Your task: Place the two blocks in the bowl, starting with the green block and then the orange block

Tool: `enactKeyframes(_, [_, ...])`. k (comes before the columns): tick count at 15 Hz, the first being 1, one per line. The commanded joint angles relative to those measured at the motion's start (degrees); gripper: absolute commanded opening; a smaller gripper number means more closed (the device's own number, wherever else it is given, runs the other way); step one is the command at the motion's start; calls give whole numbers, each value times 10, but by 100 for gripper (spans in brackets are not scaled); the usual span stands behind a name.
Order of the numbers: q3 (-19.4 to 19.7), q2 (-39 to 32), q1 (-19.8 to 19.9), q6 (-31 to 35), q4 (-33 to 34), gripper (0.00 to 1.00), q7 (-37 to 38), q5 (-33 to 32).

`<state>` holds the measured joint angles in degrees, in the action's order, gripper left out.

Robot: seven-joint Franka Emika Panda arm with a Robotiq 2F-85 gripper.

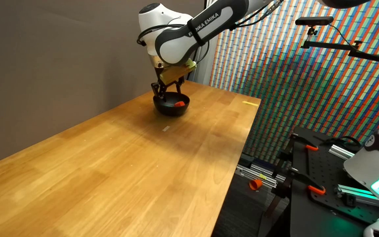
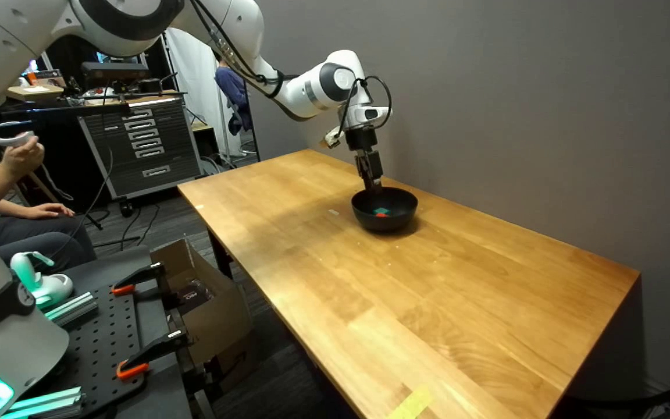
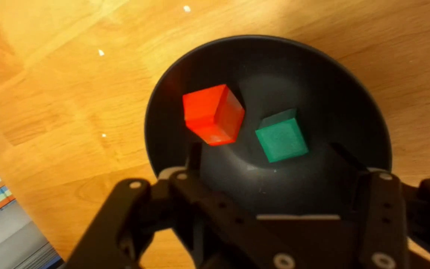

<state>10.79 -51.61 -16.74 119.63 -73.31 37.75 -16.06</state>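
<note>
Nearest the wrist camera, the end effector [image 3: 268, 156] hangs low over the bowl [image 3: 334, 89], its jaws spread wide and holding nothing; whether it touches the rim cannot be told. Inside the bowl lie the green block [image 3: 283, 142] and the orange block [image 3: 213, 116], apart from each other. The green one sits nearly flat on the bowl's floor; the orange one is tipped, probably because it leans where the side curves up. That rising side should keep both in, so the placing looks done. What remains, I judge, is to lift clear with the jaws wide, catching neither block nor rim.

The bowl stands upright on the tabletop [image 2: 515, 291], warm-toned wood with pale specks [image 3: 101, 52] and a strip of yellow tape [image 2: 411, 403]. A grey wall [image 2: 515, 116] runs along one long side. Across from it, clamps [image 2: 157, 348] grip a perforated plate [image 2: 111, 326] by the arm's base [image 2: 27, 343], presumably to keep it steady. Farther off, in an exterior view, a seated person [image 2: 38, 238] holds up a pale device [image 2: 9, 140], perhaps steering; in an exterior view a bright striped wall [image 1: 308, 92] stands past the tabletop's end.
</note>
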Motion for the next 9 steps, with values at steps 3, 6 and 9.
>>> enactKeyframes(3, [-84, 75, 39, -10, -73, 100, -99, 82])
enactKeyframes(6, [-120, 134, 56, -31, -130, 100, -160, 137])
enactKeyframes(9, [-136, 204, 69, -59, -195, 100, -188, 179])
